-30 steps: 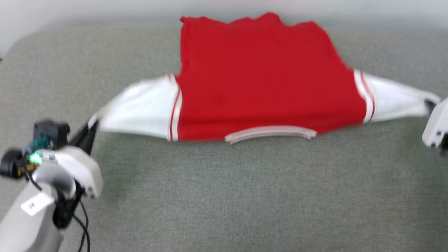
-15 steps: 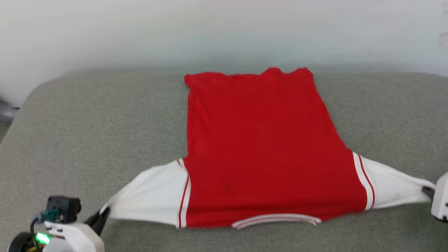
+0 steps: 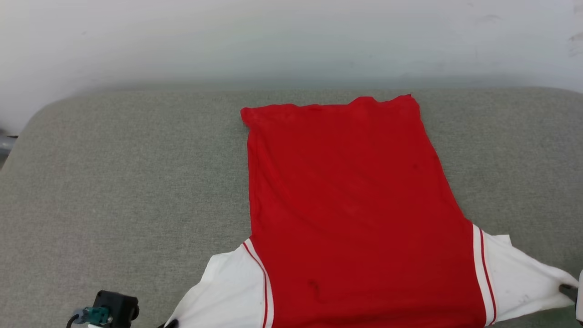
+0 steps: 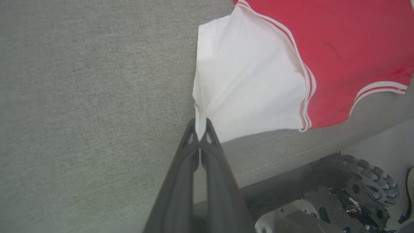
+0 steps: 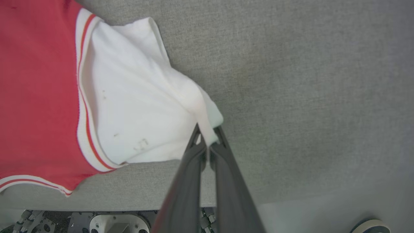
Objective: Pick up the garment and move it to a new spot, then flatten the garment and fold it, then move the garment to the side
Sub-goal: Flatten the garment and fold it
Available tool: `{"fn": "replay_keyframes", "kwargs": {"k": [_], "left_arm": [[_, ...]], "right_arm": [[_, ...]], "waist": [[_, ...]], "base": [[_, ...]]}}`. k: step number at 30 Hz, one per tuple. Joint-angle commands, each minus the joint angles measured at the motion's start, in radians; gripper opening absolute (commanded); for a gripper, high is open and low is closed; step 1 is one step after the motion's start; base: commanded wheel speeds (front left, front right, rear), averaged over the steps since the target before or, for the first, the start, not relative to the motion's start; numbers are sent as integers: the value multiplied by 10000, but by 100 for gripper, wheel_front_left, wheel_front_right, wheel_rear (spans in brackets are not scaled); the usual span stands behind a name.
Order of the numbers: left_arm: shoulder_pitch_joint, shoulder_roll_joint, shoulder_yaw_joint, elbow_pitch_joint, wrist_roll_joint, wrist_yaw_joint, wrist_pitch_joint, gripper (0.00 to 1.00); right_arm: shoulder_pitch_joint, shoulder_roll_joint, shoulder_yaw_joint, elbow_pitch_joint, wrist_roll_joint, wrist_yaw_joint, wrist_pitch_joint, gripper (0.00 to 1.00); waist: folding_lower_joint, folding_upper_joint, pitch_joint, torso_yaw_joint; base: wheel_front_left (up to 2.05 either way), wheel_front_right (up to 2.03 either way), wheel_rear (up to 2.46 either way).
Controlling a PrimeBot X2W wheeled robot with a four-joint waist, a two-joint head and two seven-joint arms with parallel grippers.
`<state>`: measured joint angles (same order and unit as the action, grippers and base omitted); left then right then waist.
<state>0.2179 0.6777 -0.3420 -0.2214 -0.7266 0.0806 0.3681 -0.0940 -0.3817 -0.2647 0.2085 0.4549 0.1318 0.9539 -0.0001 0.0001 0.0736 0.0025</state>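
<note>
The garment [image 3: 355, 205], a red T-shirt with white sleeves, lies spread back side up on the grey cushion [image 3: 118, 182], collar end toward me. My left gripper [image 4: 200, 127] is shut on the edge of the white left sleeve [image 4: 245, 84]. My right gripper [image 5: 208, 136] is shut on the tip of the white right sleeve [image 5: 142, 106]. In the head view both sleeves [image 3: 227, 291] stretch outward toward the bottom corners, and the right gripper [image 3: 569, 288] shows at the far right edge. The striped collar [image 4: 378, 89] lies near the cushion's front edge.
A pale wall [image 3: 291, 41] stands behind the cushion. The cushion's front edge [image 4: 291, 158] drops to the floor, where my wheeled base [image 4: 349, 191] sits. Wide bare cushion lies left [image 3: 91, 159] and right [image 3: 514, 150] of the shirt.
The camera has tilted up, so the shirt sits lower in the picture. Both grippers kept their hold on the sleeves and the shirt has been drawn toward the cushion's front edge.
</note>
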Motion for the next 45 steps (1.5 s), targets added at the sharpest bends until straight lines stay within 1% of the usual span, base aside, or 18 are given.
{"fn": "replay_keyframes", "kwargs": {"k": [1, 2, 8, 11, 13, 15, 16, 18, 24, 26, 33, 40, 45], "left_arm": [[-201, 33, -26, -293, -61, 27, 128, 0], [-267, 61, -47, -428, -47, 24, 204, 0], [-460, 226, -265, -1430, 50, -55, 611, 0], [-511, 245, -432, -1954, 121, -67, 824, 0], [-631, 262, -561, -2260, 205, -82, 972, 0], [-761, 259, -676, -2471, 316, -105, 1109, 0], [-761, 259, -676, -2471, 316, -105, 1109, 0], [-936, 202, -818, -2642, 419, -174, 1158, 0], [-1592, -69, -1189, -2706, 731, -452, 1149, 0], [-1824, -173, -1296, -2660, 857, -540, 1100, 0], [-2351, -631, -1506, -2560, 1008, -807, 597, 0], [-2709, -860, -1666, -2333, 1016, -1070, 312, 0], [-2793, -950, -1706, -2112, 1051, -1159, 126, 0]], "right_arm": [[41, -31, -58, -326, -105, -20, 121, 67], [0, -7, -3, -445, 20, -18, 335, 100], [-865, -207, 173, -1665, 521, -17, 898, 100], [-1712, -225, 217, -2084, 499, -17, 1185, 100], [-2408, -242, 355, -2261, 367, -17, 1471, 100], [-3165, -181, 468, -2245, 191, -17, 1797, 100], [-3165, -181, 468, -2245, 191, -17, 1797, 100], [-3941, -126, 504, -2148, 23, -17, 2151, 100], [-6244, -251, 549, -1252, -830, -17, 2913, 100], [-6915, -405, 528, -838, -1172, -17, 3101, 100], [-8716, -801, 193, 527, -2341, -17, 3051, 100], [-9474, -945, -139, 1513, -3148, -17, 2694, 100], [-9462, -961, 60, 1914, -3509, -17, 2526, 100]], "waist": [[1, -1, 185, 77], [1, -1, 263, 111], [1, -1, 999, 432], [1, -1, 1510, 708], [1, -1, 1922, 944], [1, -1, 2299, 1214], [1, -1, 2299, 1214], [1, -1, 2729, 1529], [1, -1, 3785, 2405], [1, -1, 4092, 2701], [1, -1, 4863, 3514], [1, -1, 5304, 4010], [1, -1, 5545, 4181]], "base": [[0, 0, 0], [0, 0, 0], [0, 0, 0], [0, 0, 0], [0, 0, 0], [0, 0, 0], [0, 0, 0], [0, 0, 0], [0, 0, 0], [0, 0, 0], [0, 0, 0], [0, 0, 0], [0, 0, 0]]}}
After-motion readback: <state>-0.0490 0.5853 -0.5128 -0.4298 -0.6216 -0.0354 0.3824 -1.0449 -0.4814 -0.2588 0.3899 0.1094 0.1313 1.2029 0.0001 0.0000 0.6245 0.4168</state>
